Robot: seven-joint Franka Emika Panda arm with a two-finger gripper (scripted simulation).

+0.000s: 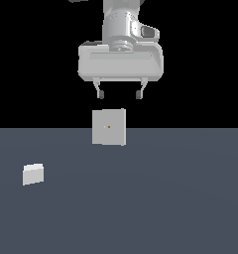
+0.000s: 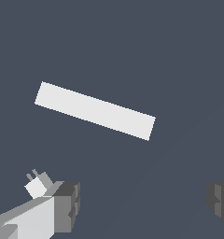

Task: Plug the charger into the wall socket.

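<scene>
Tool (image 1: 119, 94) hangs high above the tabletop (image 1: 165, 198), fingers spread wide, nothing held. Charger (image 1: 32, 174) rests on the tabletop, well apart toward the exterior view's left; wrist view shows its prongs. Wall socket (image 1: 108, 127) stands upright, below the tool. Recommended: travel over the charger, align the fingers across its body, descend squarely and close clear of the prongs.

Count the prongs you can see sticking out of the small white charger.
2. Both show only in the wrist view, side by side on one end of the charger, beside an end effector finger. The exterior view shows no prongs on the charger.
</scene>
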